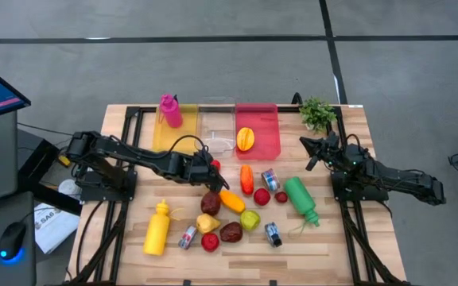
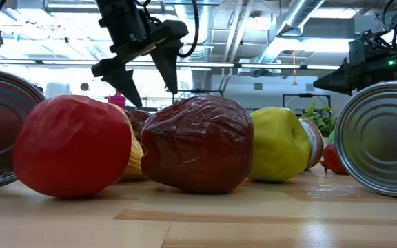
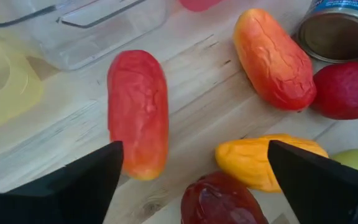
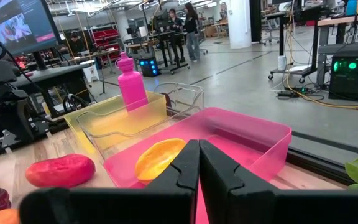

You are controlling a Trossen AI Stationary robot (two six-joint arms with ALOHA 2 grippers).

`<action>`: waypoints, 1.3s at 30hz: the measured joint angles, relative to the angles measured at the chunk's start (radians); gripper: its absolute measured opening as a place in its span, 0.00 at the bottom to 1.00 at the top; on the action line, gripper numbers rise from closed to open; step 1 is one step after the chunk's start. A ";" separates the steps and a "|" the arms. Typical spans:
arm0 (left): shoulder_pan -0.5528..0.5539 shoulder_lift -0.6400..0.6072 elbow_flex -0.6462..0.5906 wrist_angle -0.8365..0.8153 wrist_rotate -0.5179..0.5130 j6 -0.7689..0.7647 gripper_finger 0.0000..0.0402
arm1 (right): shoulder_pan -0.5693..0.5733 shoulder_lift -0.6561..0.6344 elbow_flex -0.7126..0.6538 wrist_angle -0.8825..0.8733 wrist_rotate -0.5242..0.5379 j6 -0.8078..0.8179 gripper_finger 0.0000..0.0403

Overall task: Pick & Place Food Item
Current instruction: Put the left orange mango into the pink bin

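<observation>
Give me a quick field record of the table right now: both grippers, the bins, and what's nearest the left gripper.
left gripper: open, above table centre, holding nothing
nearest item: red oblong food piece, lying on the wood by the clear bin
right gripper: shut, waiting at the right, by the plant
pink bin: holds one yellow-orange fruit
yellow bin: pink bottle at its back

The table (image 3: 210, 93) is pale, matt planked wood. The red fruit (image 2: 71, 145) and dark red fruit (image 2: 197, 141) look like wrinkled, glossy plastic. The cans (image 2: 381, 138) are ribbed shiny metal. The pink bin (image 4: 253, 140) is translucent plastic.
</observation>
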 joint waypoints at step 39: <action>0.007 0.018 -0.117 0.095 -0.069 -0.001 0.96 | 0.000 0.000 0.000 0.000 0.000 0.000 0.01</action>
